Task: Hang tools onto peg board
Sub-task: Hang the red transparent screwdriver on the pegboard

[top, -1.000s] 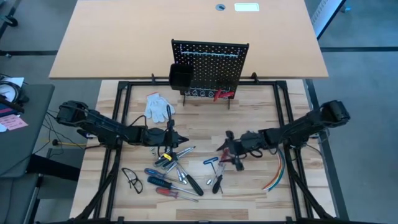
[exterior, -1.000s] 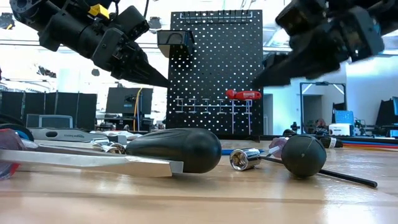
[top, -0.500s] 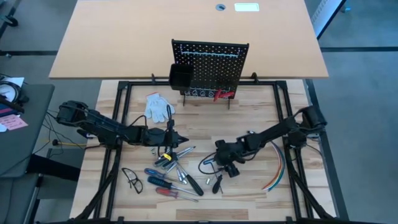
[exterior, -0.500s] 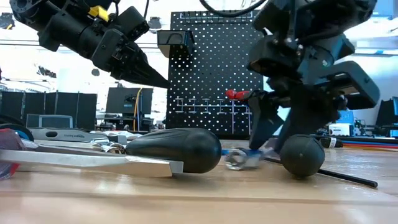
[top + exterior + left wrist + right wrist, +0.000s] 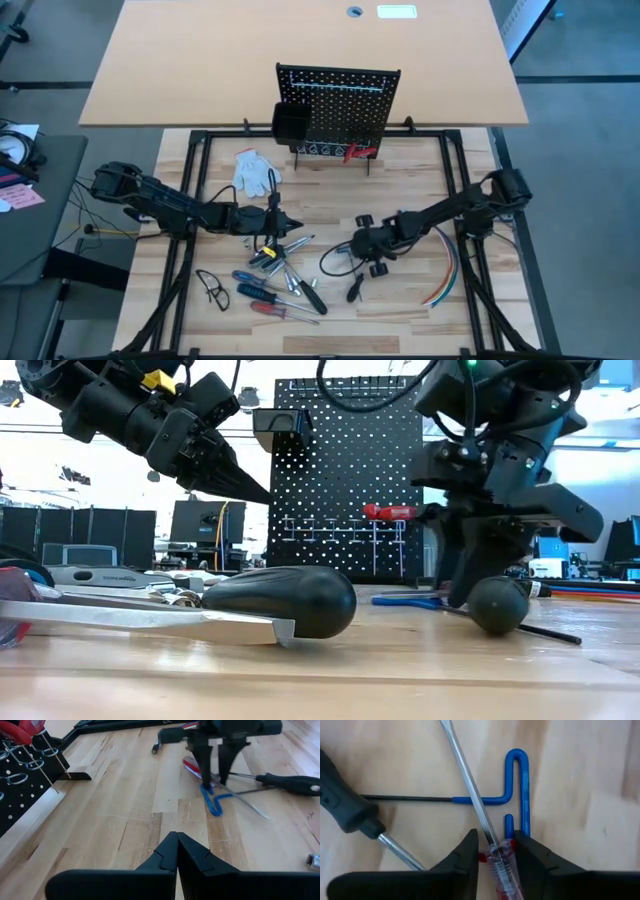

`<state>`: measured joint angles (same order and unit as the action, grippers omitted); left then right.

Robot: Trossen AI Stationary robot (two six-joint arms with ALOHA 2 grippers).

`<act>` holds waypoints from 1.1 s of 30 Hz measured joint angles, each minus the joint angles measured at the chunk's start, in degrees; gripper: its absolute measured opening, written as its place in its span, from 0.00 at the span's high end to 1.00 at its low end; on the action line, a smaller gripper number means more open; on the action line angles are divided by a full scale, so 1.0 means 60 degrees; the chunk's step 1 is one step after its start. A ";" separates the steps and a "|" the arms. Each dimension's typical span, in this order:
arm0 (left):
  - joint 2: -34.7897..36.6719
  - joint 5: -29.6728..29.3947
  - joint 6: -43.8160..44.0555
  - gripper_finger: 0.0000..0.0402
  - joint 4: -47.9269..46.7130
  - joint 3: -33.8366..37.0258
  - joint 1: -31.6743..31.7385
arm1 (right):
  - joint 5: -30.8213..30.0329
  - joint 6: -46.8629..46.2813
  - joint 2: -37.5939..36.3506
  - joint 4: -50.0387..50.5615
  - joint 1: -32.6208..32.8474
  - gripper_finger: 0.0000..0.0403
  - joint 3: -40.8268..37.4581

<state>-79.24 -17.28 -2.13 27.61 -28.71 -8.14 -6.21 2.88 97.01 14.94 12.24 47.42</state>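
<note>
The right wrist view alone shows what the right gripper [image 5: 495,851] is doing: its two fingers bracket the clear red handle of a screwdriver [image 5: 497,862], not yet closed on it, at the collar where the silver shaft leaves. Beside it lies the blue T-handle key [image 5: 517,785], its black shank running under that shaft, and one dark grey screwdriver handle [image 5: 347,807] lies nearby.

From above, the red handle is hidden under the gripper; that view instead places the right gripper [image 5: 365,250] low on the table right of centre, and the left gripper [image 5: 290,224] left of centre, just beyond the loose pile of tools [image 5: 275,280]. The pile holds at least five screwdrivers; a finer count cannot be made.

The left wrist view shows the left gripper's jaws clenched together, holding nothing.

One peg board [image 5: 338,105] stands upright at the table's far edge, with one black bin [image 5: 292,123] on its left. The low view shows one red-handled tool [image 5: 392,512] already hanging on it.

One white glove [image 5: 255,170] lies near the board.
</note>
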 joint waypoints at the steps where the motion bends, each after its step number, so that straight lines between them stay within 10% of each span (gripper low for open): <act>1: 0.0000 0.0000 0.0000 1.00 0.0003 0.0000 0.0000 | -0.0123 -0.0183 -0.0106 0.0284 -0.0012 0.76 -0.0034; 21: 0.0000 0.0017 -0.0098 1.00 0.0156 0.0000 -0.0004 | -0.2899 -0.1359 -0.3899 -0.0193 0.0043 0.70 -0.2468; 33: -0.1743 0.1960 -0.0944 0.83 0.3792 -0.0565 0.0229 | -0.3240 0.0984 -0.2059 -0.1060 -0.0202 0.70 -0.0858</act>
<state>-89.70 -5.52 -7.80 50.36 -32.10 -6.77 -25.65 8.78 84.66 8.58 11.02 42.27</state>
